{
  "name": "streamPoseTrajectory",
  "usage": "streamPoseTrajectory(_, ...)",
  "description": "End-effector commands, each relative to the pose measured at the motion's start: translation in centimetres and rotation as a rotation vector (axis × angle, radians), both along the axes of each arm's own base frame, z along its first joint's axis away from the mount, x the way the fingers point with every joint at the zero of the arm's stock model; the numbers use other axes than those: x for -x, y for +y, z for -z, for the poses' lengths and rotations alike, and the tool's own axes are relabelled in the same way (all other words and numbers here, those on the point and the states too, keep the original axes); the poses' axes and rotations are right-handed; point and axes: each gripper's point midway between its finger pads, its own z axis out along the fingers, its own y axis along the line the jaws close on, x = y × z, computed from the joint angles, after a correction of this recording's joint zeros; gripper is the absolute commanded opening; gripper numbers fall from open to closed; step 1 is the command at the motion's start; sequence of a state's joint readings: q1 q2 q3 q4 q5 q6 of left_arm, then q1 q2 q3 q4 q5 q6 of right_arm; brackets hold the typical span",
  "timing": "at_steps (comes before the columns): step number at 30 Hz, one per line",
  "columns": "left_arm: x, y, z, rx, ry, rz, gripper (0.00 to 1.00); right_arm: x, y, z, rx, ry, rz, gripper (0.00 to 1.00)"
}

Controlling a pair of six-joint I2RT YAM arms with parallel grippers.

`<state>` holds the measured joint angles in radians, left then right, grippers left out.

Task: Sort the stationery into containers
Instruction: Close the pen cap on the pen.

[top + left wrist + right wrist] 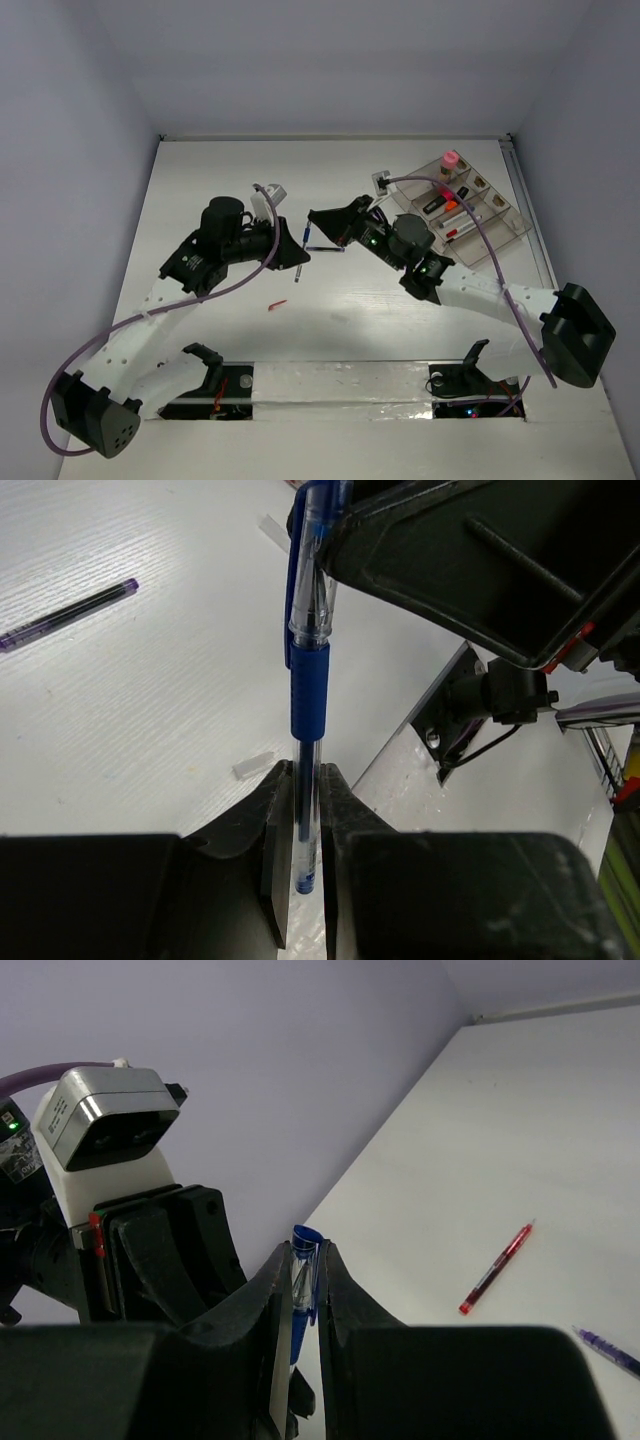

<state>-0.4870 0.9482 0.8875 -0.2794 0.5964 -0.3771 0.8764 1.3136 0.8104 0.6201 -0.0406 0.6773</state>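
Observation:
A blue pen (308, 695) hangs above the table between both grippers, and in the top view it shows as a thin line (325, 248). My left gripper (306, 780) is shut on its clear rear end. My right gripper (305, 1255) is shut on its clipped cap end (305, 1245). A red pen (497, 1270) (277, 304) and a dark purple pen (70, 613) (299, 272) lie on the table. Small white pieces (253, 767) lie close below. The clear organiser tray (500, 225) at the far right holds a pink-capped bottle (450, 161), an orange marker (452, 207) and pens.
The left arm's grey wrist camera box (105, 1120) sits close beside my right gripper's fingers. Purple cables (490, 250) loop over both arms. The side walls stand near the table's left and right edges. Arm bases and slots run along the near edge (340, 385).

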Motion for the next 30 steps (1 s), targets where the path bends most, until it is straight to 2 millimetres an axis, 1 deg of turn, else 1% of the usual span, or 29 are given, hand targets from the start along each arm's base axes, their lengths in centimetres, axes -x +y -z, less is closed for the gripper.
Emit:
streamPoseTrajectory(1,-5.9,0.4,-15.7,0.247,-0.483,-0.203,0.0,10.4,2.6,10.8,0.247,0.234,-0.393,0.0)
streamPoseTrajectory(3,-5.7,-0.5,-16.1,0.256,-0.483,-0.185,0.0,11.0,2.8,10.8,0.232,0.239,-0.414,0.0)
streamPoseTrajectory(5,-6.2,-1.1,-16.4,0.247,-0.485,-0.195,0.0,11.7,2.9,11.1,0.226,0.25,-0.434,0.0)
streamPoseTrajectory(6,-6.0,-1.5,-16.3,0.232,-0.488,-0.188,0.0,11.9,2.9,11.3,0.226,0.257,-0.443,0.0)
streamPoseTrajectory(7,-6.3,-1.5,-16.4,0.219,-0.494,-0.208,0.0,12.1,2.8,11.4,0.225,0.264,-0.452,0.0)
streamPoseTrajectory(8,-6.6,-1.2,-17.2,0.214,-0.513,-0.225,0.0,12.9,2.8,11.6,0.224,0.272,-0.475,0.0)
streamPoseTrajectory(9,-6.8,-0.9,-17.4,0.192,-0.526,-0.237,0.0,13.0,2.7,11.6,0.221,0.275,-0.479,0.0)
streamPoseTrajectory(10,-7.3,-0.5,-17.7,0.179,-0.538,-0.27,0.0,13.1,2.6,11.6,0.221,0.275,-0.482,0.0)
streamPoseTrajectory(11,-7.6,0.1,-18.4,0.171,-0.553,-0.303,0.0,13.3,2.3,11.6,0.221,0.275,-0.481,0.0)
streamPoseTrajectory(13,-7.8,0.5,-19.0,0.153,-0.574,-0.322,0.0,13.3,2.1,11.5,0.22,0.274,-0.475,0.0)
streamPoseTrajectory(14,-7.7,0.6,-19.7,0.159,-0.587,-0.326,0.0,13.2,1.9,11.5,0.221,0.268,-0.467,0.0)
streamPoseTrajectory(15,-7.7,0.7,-19.7,0.16,-0.588,-0.326,0.0,13.2,1.7,11.2,0.219,0.262,-0.457,0.0)
streamPoseTrajectory(17,-7.4,0.5,-18.7,0.16,-0.564,-0.313,0.0,12.4,1.1,11.1,0.229,0.251,-0.396,0.0)
streamPoseTrajectory(18,-7.2,0.2,-18.3,0.162,-0.557,-0.301,0.0,12.0,0.7,9.8,0.21,0.222,-0.367,0.0)
streamPoseTrajectory(19,-7.0,0.1,-17.7,0.16,-0.547,-0.293,0.0,11.0,0.4,9.3,0.204,0.205,-0.309,0.0)
streamPoseTrajectory(20,-7.1,-0.1,-15.9,0.143,-0.514,-0.285,0.0,10.5,0.2,8.7,0.207,0.18,-0.28,0.0)
streamPoseTrajectory(21,-6.8,-0.3,-15.1,0.139,-0.5,-0.274,0.0,10.2,-0.1,8.6,0.222,0.177,-0.256,0.0)
streamPoseTrajectory(22,-6.7,-0.4,-14.4,0.131,-0.487,-0.266,0.0,9.5,-0.3,6.7,0.201,0.146,-0.23,0.0)
streamPoseTrajectory(23,-6.6,-0.5,-13.1,0.114,-0.467,-0.258,0.0,9.0,-0.5,6.1,0.203,0.13,-0.201,0.0)
streamPoseTrajectory(24,-6.3,-0.7,-12.3,0.103,-0.456,-0.246,0.0,8.7,-0.8,6.1,0.236,0.12,-0.181,0.0)
streamPoseTrajectory(25,-6.2,-0.6,-12.0,0.099,-0.454,-0.243,0.0,8.0,-1.5,5.0,0.229,0.099,-0.149,0.01)
streamPoseTrajectory(26,-5.9,-0.4,-11.5,0.085,-0.451,-0.243,0.0,7.5,-1.9,3.8,0.237,0.061,-0.118,0.04)
streamPoseTrajectory(27,-5.7,-0.1,-10.5,0.054,-0.439,-0.234,0.0,7.2,-2.7,4.0,0.274,0.059,-0.099,0.11)
streamPoseTrajectory(29,-5.1,0.1,-9.9,0.035,-0.437,-0.214,0.0,6.4,-4.3,1.5,0.29,-0.016,-0.065,0.19)
streamPoseTrajectory(30,-4.7,0.0,-9.3,0.024,-0.429,-0.192,0.0,6.4,-5.2,1.7,0.327,-0.015,-0.061,0.23)
